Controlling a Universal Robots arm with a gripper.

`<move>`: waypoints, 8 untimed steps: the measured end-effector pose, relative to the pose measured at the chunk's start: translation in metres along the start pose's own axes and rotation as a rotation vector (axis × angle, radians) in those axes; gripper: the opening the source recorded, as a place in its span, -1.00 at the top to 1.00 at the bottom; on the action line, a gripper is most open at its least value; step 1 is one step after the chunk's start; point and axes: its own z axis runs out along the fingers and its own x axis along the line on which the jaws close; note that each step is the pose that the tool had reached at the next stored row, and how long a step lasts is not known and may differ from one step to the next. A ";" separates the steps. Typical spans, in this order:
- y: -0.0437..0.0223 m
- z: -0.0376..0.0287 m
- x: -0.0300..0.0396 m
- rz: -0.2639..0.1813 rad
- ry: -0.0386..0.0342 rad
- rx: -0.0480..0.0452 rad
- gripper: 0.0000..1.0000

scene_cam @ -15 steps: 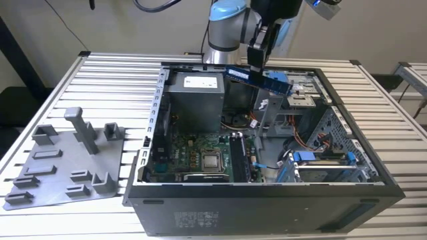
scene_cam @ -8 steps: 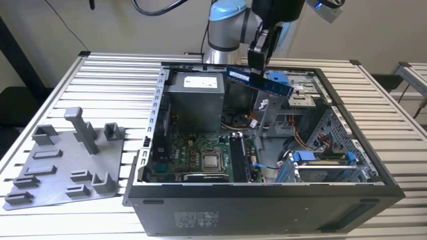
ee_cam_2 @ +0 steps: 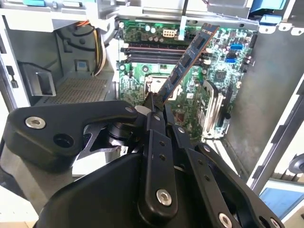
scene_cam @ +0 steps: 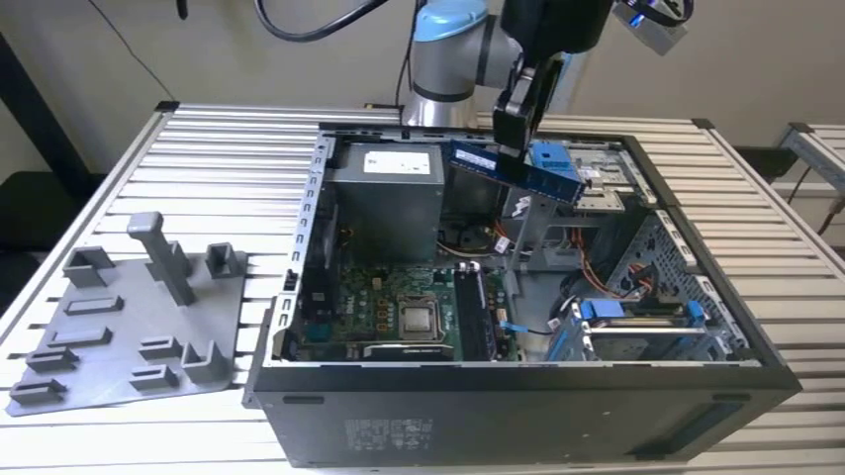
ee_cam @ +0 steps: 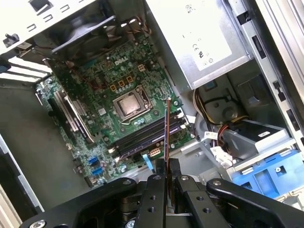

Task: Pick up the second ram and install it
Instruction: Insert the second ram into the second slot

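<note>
The gripper (ee_cam_2: 153, 103) was clamped on the second ram (ee_cam_2: 190, 61), which hung tilted in mid-air above the open computer case (scene_cam: 528, 416), well clear of the motherboard (scene_cam: 396, 307). In the first wrist view the stick lay edge-on over the memory slots (ee_cam: 137, 137). In my judgement, sound seating required its long edge level and parallel to a slot, notch matched, before pressing.

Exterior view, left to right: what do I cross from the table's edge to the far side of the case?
grey fixture plate → silver processor on the motherboard → second ram, clamped in the pincer above the open case → blue drive bracket
</note>
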 end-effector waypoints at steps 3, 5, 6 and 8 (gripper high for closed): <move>0.0000 0.0000 0.0001 0.000 0.0001 0.0000 0.72; -0.0001 -0.0001 0.0001 0.001 0.0003 0.0000 0.72; -0.0001 0.0000 0.0002 0.004 0.0001 -0.0001 0.72; -0.0001 0.0003 0.0002 0.017 -0.0004 -0.0005 0.72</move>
